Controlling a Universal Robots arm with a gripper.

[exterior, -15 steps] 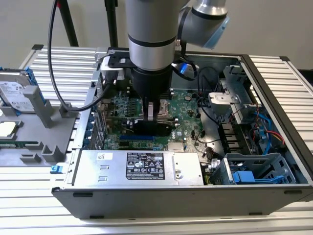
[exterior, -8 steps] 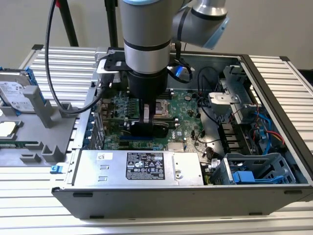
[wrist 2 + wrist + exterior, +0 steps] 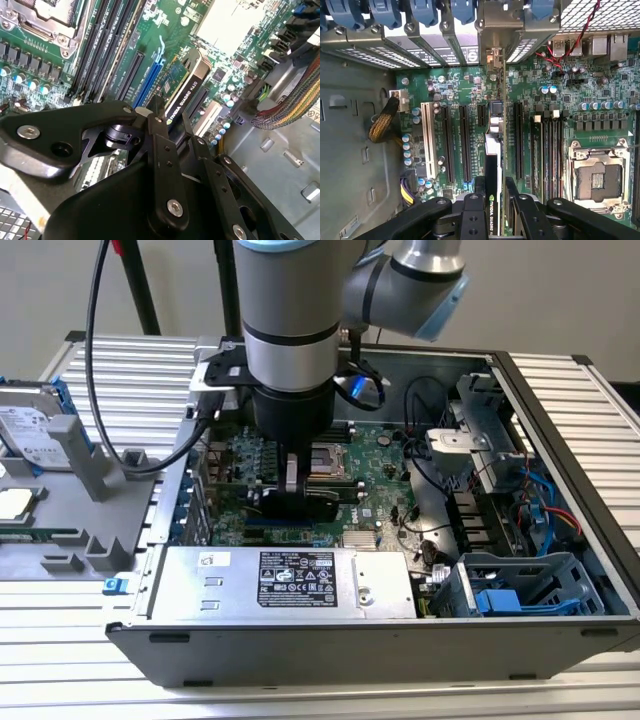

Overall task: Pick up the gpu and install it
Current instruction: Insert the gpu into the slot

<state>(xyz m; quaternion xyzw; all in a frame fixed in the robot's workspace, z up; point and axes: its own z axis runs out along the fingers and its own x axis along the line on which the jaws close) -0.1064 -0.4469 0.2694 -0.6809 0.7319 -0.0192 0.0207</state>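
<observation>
The black gripper (image 3: 494, 202) clamps the thin black-cooled green gpu card (image 3: 493, 165) edge-on, apparently over a motherboard slot (image 3: 517, 135), bracket toward twelve o'clock. Installing underway; seating demands straight alignment.

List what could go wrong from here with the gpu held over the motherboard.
1. The gripper is shut on the gpu edge-on above the expansion slots; if the card is off the slot line, its edge may jam or scrape the motherboard.
2. Its silver bracket sits near the rear slot openings and might catch there.
3. The fingers grip just the middle, so the card may tilt under pressing.
</observation>
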